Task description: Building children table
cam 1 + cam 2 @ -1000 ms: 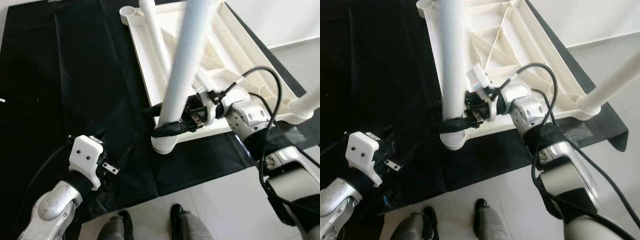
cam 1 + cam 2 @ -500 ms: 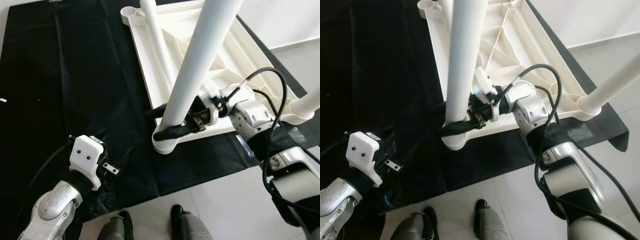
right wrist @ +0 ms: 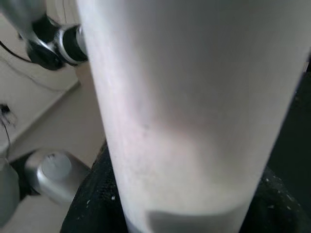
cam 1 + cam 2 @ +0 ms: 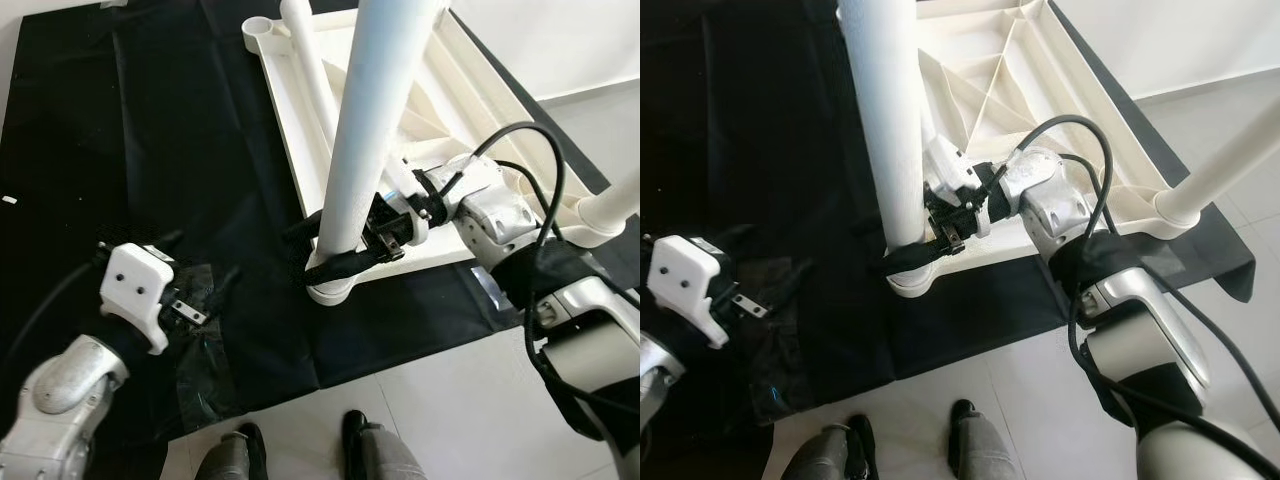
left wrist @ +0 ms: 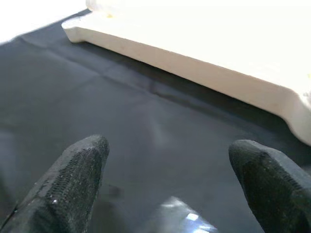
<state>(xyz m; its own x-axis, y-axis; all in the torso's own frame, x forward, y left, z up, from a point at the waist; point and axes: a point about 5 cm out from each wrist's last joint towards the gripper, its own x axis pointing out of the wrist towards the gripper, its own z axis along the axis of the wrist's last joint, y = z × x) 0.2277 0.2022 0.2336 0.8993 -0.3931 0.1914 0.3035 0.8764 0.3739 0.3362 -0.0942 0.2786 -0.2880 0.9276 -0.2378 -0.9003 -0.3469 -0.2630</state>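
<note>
The white table top lies upside down on a black sheet. A thick white leg stands nearly upright in the near left corner socket. My right gripper is shut on this leg just above the socket; in the right wrist view the leg sits between the black fingers. My left gripper hovers open over the sheet, left of the table top, holding nothing. A second leg stands in the near right corner.
A third white leg lies along the left side of the table top, near an open corner socket. Grey floor tiles border the sheet at the front, where two dark feet stand. A black cable loops over my right wrist.
The held leg has swung from leaning right to nearly upright, with my right gripper still around its base. My left arm has moved left and slightly away from me.
</note>
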